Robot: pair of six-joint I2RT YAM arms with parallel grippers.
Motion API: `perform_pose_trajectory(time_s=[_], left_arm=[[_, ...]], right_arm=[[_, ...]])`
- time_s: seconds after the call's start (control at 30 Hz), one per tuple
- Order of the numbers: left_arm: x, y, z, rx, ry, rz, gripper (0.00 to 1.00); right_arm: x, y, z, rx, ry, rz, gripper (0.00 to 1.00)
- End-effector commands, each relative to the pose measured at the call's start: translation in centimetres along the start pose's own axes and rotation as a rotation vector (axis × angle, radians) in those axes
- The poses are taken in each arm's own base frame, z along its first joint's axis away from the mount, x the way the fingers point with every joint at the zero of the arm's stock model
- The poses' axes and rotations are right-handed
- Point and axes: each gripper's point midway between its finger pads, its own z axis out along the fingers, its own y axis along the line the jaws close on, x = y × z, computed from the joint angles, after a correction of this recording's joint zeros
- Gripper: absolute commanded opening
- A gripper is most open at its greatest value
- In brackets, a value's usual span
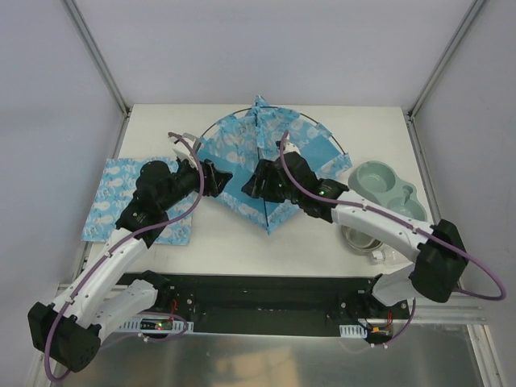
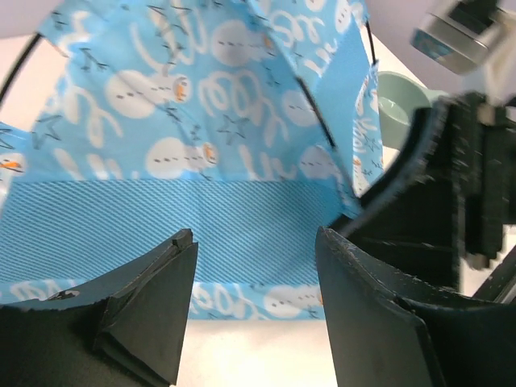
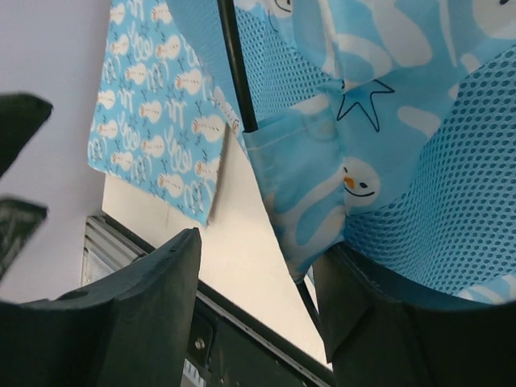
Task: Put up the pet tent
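While the pet tent (image 1: 242, 149) lies just ahead of them, my left gripper (image 2: 255, 234) and right gripper (image 3: 258, 246) both have their fingers spread apart.

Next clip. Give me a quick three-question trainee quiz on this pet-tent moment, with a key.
1. True or false: the left gripper and the right gripper both stand open.
2. In the top view, the green double bowl sits: A) right of the pet tent; B) left of it; C) inside it.
3. Fill in: partly under the left arm lies a flat snowman-print ____.
Key: 1 true; 2 A; 3 mat.
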Motion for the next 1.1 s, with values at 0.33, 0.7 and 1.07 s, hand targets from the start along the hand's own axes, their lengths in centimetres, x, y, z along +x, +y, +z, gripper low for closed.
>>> perform_pose_trajectory(time_s=[0.33,0.7,1.07], left_arm=[[-3.5,1.8,2.6,-0.129,-0.016,-0.100,0.65],[1.4,1.0,6.9,0.035,0.191,-0.072,0.66],[6.6,-0.3,8.7,0.146,0.315,-0.269,0.66]], right_arm=[[1.7,-6.6,-9.2,0.182,0.023,-0.043,0.75],[1.7,-9.2,-14.8,0.273,0.011,-0.069,0.80],[2.2,-9.7,-18.5,0.300,0.051,-0.071,0.77]])
